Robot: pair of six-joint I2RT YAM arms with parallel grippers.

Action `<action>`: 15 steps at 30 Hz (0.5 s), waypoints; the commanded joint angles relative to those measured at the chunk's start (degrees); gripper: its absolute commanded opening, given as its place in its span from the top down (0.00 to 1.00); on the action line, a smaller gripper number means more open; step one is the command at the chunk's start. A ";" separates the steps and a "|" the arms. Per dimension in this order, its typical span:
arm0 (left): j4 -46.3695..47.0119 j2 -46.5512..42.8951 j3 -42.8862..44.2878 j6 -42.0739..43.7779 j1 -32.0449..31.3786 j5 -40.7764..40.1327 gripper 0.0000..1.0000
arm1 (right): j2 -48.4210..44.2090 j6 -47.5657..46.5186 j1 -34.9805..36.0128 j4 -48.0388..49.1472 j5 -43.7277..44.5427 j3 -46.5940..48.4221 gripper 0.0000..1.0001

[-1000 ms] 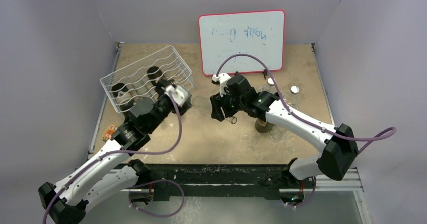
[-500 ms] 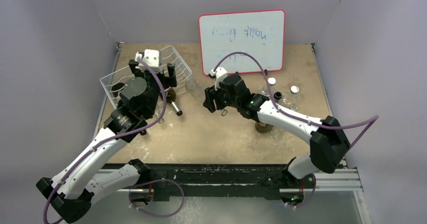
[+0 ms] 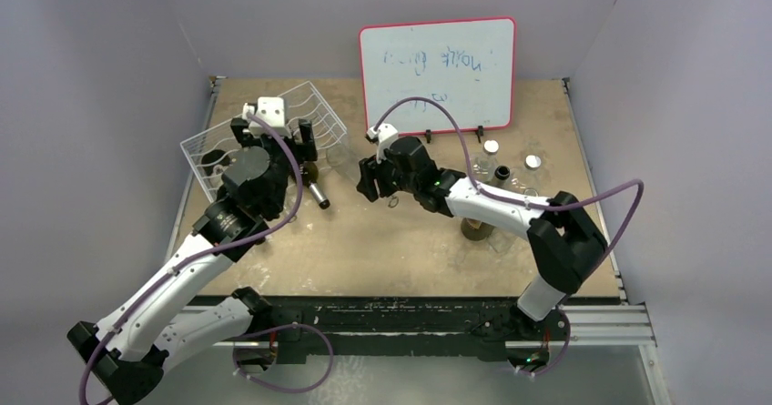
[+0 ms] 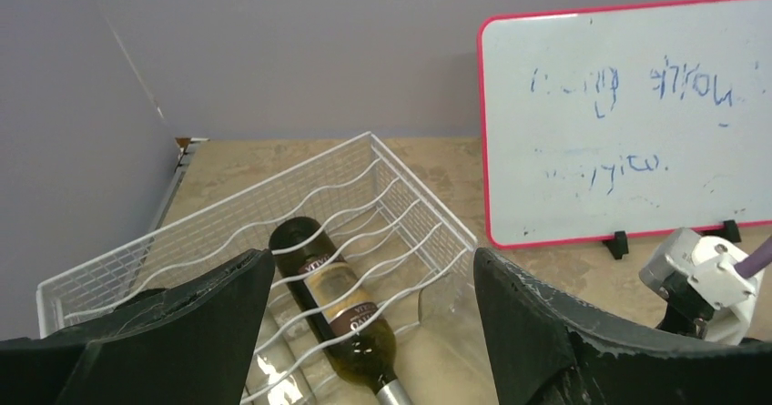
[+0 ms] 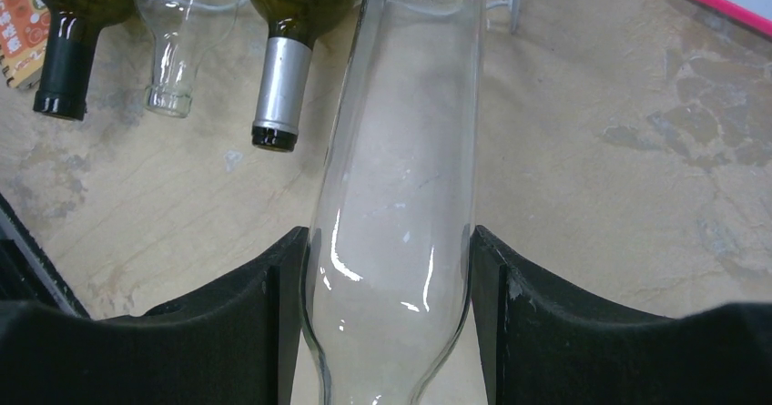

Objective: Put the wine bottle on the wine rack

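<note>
I have the right hand (image 5: 387,241) pinching the clear wine bottle (image 5: 401,168) across its body, one black finger pressed against each side of the glass. On the right wrist view the bottle runs from between the fingers up to the top edge of the frame, above the bare desk (image 5: 619,177). Its far end reaches a bit of white wire there, but I cannot tell whether it touches it.

On the top view the right hand (image 3: 366,176) sits near the middle of the frame. The clear wine bottle (image 3: 341,157) shows faintly just left of it, beside the right corner of the wine rack (image 3: 314,105). The rack stands in the upper left of the desk (image 3: 391,250).

The left hand (image 4: 371,258) is spread wide with nothing between its fingers. It hangs over the wine rack (image 4: 364,196). A green bottle (image 4: 337,305) with a dark label lies among the wavy rods, its silver-capped neck pointing toward the bottom of the frame. The right wrist view shows that silver neck (image 5: 282,91) in the upper left, with a black-capped neck (image 5: 64,68) and a small clear neck (image 5: 173,68) beside it. A red-framed whiteboard (image 3: 437,73) stands at the top centre.
</note>
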 commanded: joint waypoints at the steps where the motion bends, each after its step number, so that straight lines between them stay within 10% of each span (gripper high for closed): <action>1: 4.05 -0.25 -1.95 -1.15 0.34 -2.11 0.20 | 2.06 0.96 -0.03 10.50 0.16 5.54 1.00; 15: 5.76 -1.72 -5.38 -3.23 1.65 -13.96 0.20 | 15.82 4.21 0.45 24.84 5.26 12.40 1.00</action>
